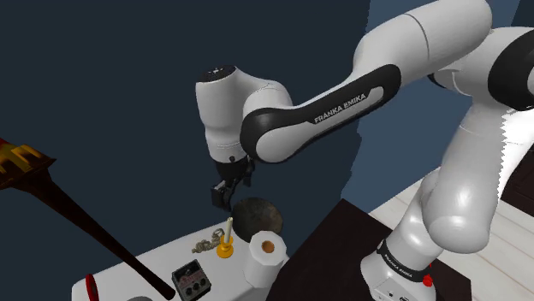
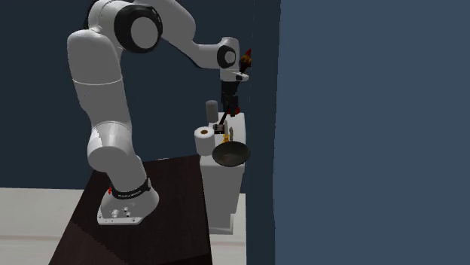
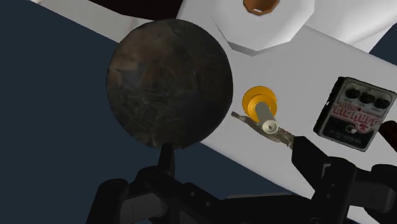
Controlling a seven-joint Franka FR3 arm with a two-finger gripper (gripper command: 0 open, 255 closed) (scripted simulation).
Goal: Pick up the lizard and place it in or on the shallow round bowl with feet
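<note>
The lizard is a small grey-brown figure lying on the white table. It sits beside an orange holder with a white peg. In the shoulder view the lizard lies left of that orange holder. The dark round bowl stands at the table's edge and partly overhangs it, also seen as the bowl and the bowl. My gripper hangs open above the table, between bowl and lizard, holding nothing. One fingertip is close to the lizard's end. The gripper hovers to one side of the bowl.
A white paper roll stands next to the bowl. A black pedal box with knobs lies beyond the lizard. A long dark red neck-like object slants over the table's left side. Dark blue walls close in behind.
</note>
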